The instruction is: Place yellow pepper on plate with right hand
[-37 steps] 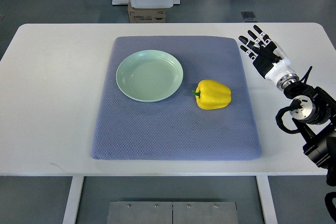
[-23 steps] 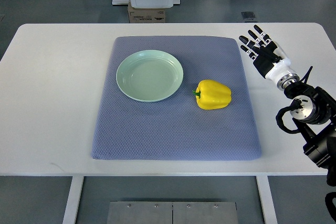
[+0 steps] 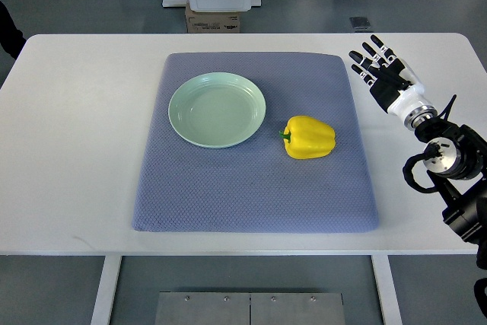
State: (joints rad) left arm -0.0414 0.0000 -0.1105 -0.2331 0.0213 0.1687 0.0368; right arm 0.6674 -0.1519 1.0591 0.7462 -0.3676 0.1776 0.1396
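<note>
Top view, white table (image 3: 76,127), blue mat (image 3: 251,195), grey floor, right robot hand (image 3: 384,74) fingers spread, empty

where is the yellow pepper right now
In the top view the yellow pepper lies on the blue-grey mat, just right of the green plate and not touching it. The open right hand is off to its upper right.

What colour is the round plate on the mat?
Pale mint green: the round plate shows plainly in the top view, lying empty on the blue-grey mat.
</note>
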